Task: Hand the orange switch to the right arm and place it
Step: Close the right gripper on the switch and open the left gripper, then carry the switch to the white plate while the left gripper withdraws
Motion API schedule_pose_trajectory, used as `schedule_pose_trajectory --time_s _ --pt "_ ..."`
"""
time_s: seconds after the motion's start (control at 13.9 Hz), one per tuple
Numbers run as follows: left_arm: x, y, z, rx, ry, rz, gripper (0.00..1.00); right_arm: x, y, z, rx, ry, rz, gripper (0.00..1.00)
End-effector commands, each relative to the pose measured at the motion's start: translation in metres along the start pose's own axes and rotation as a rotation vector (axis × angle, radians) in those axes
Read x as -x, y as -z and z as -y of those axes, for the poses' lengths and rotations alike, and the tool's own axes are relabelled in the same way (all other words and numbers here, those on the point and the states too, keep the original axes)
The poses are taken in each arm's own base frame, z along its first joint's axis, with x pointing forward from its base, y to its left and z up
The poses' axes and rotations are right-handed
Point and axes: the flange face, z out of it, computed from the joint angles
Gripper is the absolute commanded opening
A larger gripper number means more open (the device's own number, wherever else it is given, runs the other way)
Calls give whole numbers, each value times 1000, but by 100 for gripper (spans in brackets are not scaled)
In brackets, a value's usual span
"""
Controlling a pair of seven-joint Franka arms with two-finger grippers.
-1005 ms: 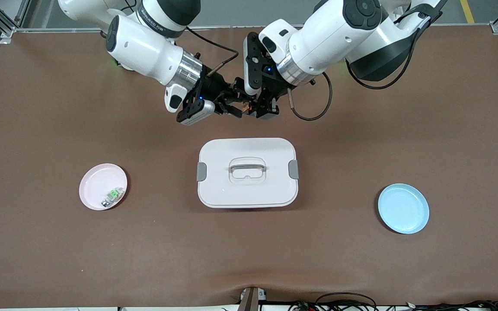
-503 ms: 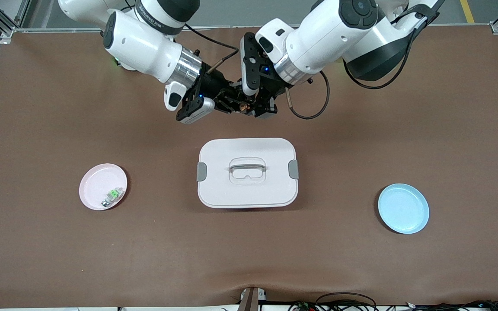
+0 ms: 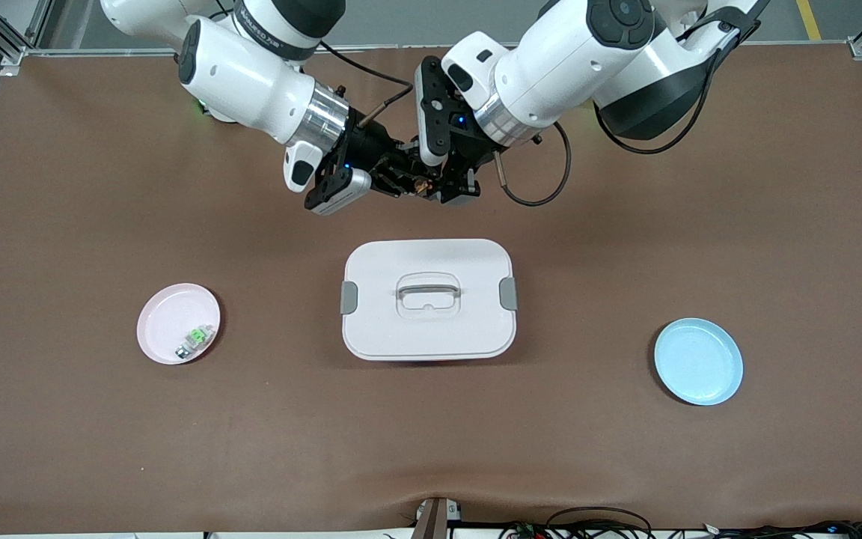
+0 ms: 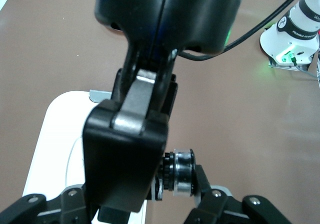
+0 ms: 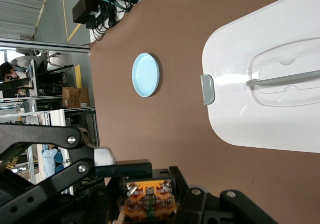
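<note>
The orange switch (image 3: 422, 186) hangs in the air between both grippers, over bare table farther from the front camera than the white box. My left gripper (image 3: 440, 184) is shut on it; the left wrist view shows the switch's black and silver ringed end (image 4: 181, 171) at its jaws. My right gripper (image 3: 403, 183) is shut on it too. In the right wrist view the switch's orange face (image 5: 148, 204) sits between the right gripper's (image 5: 148, 196) jaws. The right gripper's black finger (image 4: 125, 159) hides much of the switch in the left wrist view.
A white lidded box (image 3: 428, 329) with a handle stands mid-table. A pink plate (image 3: 165, 318) holding a small green-and-clear part (image 3: 195, 337) lies toward the right arm's end. A blue plate (image 3: 698, 361) lies toward the left arm's end.
The right gripper has shut on the switch that the left gripper holds. Both hands shifted slightly away from the front camera, then held still.
</note>
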Motion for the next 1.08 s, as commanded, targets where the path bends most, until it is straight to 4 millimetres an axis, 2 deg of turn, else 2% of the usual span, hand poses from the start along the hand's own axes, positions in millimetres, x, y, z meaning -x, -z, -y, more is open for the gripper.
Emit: schedule_pose_trajectory --time_s 0.0,0.36,0.57,0.72,0.86,1.01 --pt "0 1 3 -8 33 3 100 2 3 10 -26 -11 4 0" --pt "2 5 4 -7 54 3 100 1 3 11 -27 -17 3 0" --pt "9 13 7 -10 63 24 100 -4 -1 5 -12 72 0 0" --pt "17 25 12 -23 79 35 100 -7 -4 -1 0 168 13 0" --pt "29 31 20 -14 99 59 100 -12 -17 -16 25 245 36 0" --pt "39 39 24 -10 120 79 100 -19 -21 -29 55 315 48 0"
